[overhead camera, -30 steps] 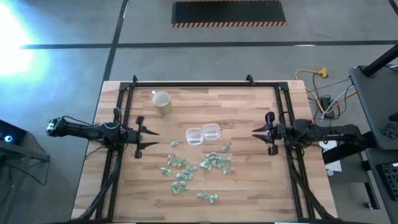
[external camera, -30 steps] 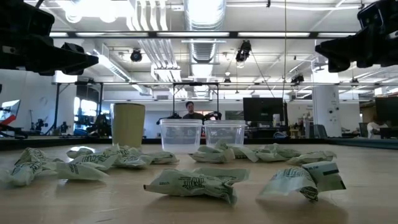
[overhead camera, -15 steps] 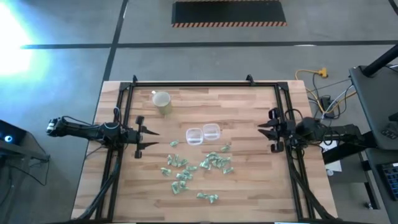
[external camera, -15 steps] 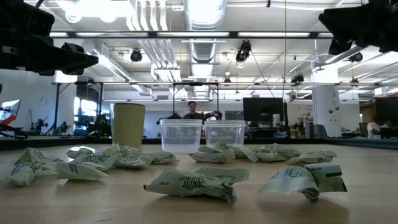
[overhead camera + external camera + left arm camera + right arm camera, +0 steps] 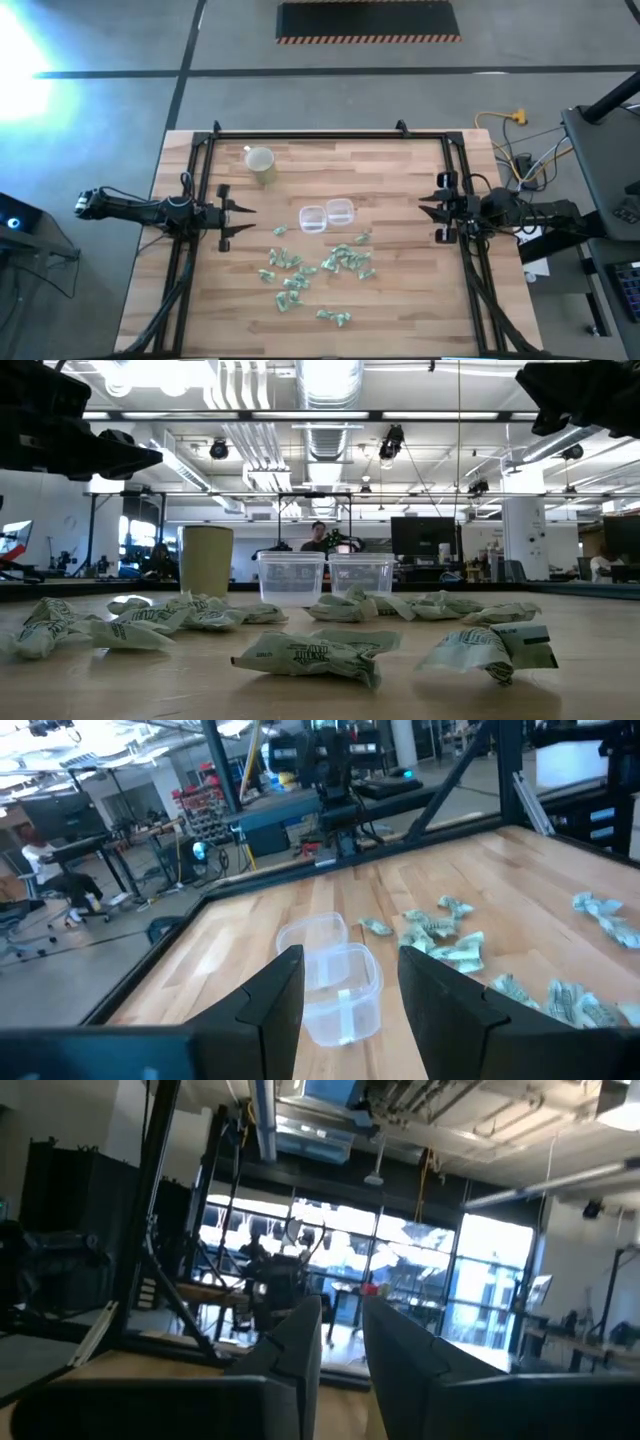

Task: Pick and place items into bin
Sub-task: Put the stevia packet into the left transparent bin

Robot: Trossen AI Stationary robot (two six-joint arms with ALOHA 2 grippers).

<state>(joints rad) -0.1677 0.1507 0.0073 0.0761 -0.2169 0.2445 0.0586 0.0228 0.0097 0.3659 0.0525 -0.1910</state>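
Two clear plastic bins (image 5: 327,214) stand side by side, touching, near the middle of the wooden tabletop (image 5: 400,300); in the left wrist view both appear to hold nothing. Many small green-and-white wrapped items (image 5: 318,268) lie scattered on the boards on the near side of the bins, one small pair (image 5: 333,317) set apart close to the near edge. One beige cup (image 5: 261,163) stands upright toward the far left corner, well apart from the bins. Left claw (image 5: 243,222) hovers above the tabletop at its left side, released and holding nothing, pointing toward the bins. Right claw (image 5: 430,209) hangs at the right edge, raised above the boards, released and holding nothing.
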